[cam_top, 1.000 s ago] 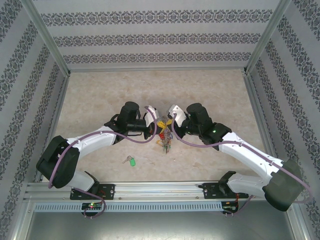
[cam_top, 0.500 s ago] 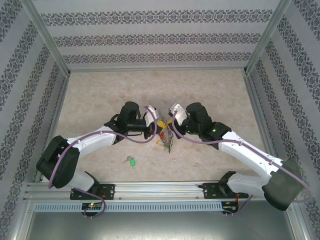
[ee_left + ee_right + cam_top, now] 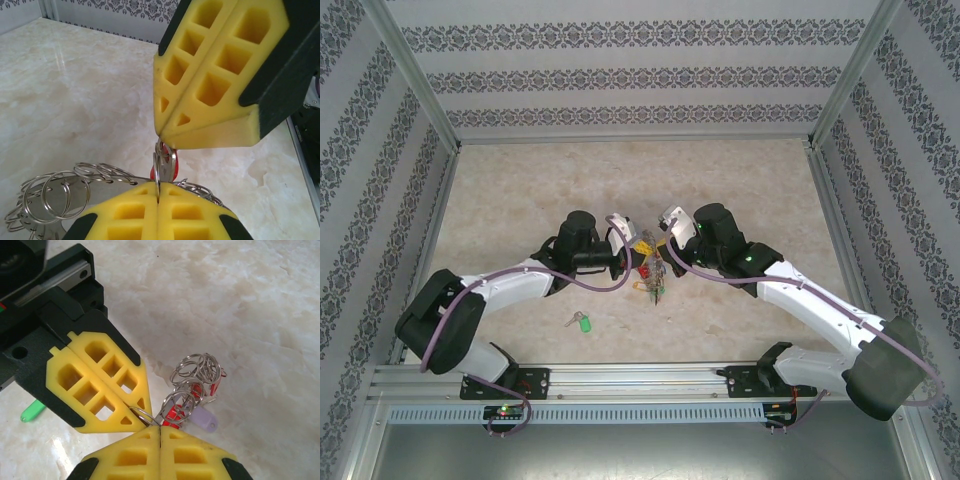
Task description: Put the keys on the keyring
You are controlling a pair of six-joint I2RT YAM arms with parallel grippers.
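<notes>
Pressing fully together, the left fingers (image 3: 158,192) grip the wire of the large grey metal keyring (image 3: 60,195) in the left wrist view. Its small split rings fan out to either side of the yellow pads. The right fingers (image 3: 166,131), also shut tight, reach in from above and pinch the small silver metal key with a red plastic tag (image 3: 162,165), which spans the short gap between the two tips. The right wrist view adds what hangs beyond the tips: a bunch of rings with red tags and a lilac plastic tag (image 3: 204,419). Overhead, the small silver metal key with a green plastic tag (image 3: 582,321) lies alone, well apart from the bunch and nearer the left arm's base. The pale, marbled beige tabletop (image 3: 520,190) sits inside walls of grey-patterned striped wallpaper (image 3: 640,75), framed by aluminium posts (image 3: 414,75).
</notes>
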